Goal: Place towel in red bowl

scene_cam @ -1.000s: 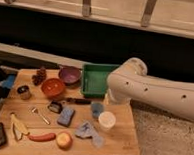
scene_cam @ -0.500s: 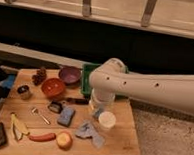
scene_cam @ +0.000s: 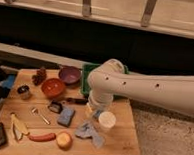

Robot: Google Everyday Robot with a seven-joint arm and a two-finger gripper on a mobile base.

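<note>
The towel [scene_cam: 89,133] is a crumpled blue-grey cloth lying near the front edge of the wooden table [scene_cam: 124,139]. The red bowl [scene_cam: 53,87] stands toward the back left, upright, with nothing visible in it. My white arm [scene_cam: 140,87] reaches in from the right and bends down over the table. The gripper [scene_cam: 91,111] hangs at its lower end, high above the table and behind the towel, beside a white cup [scene_cam: 106,120]. The arm's wrist hides most of the gripper.
A purple bowl [scene_cam: 69,75] and a green tray [scene_cam: 87,70] stand behind the red bowl. A blue sponge [scene_cam: 65,116], an orange fruit [scene_cam: 63,140], a red sausage-shaped item [scene_cam: 41,136], a banana [scene_cam: 18,126], a pinecone [scene_cam: 39,76] and a small can [scene_cam: 23,91] are spread over the table.
The arm has swung leftward, with the gripper still high above the table. The objects on the table have not moved.
</note>
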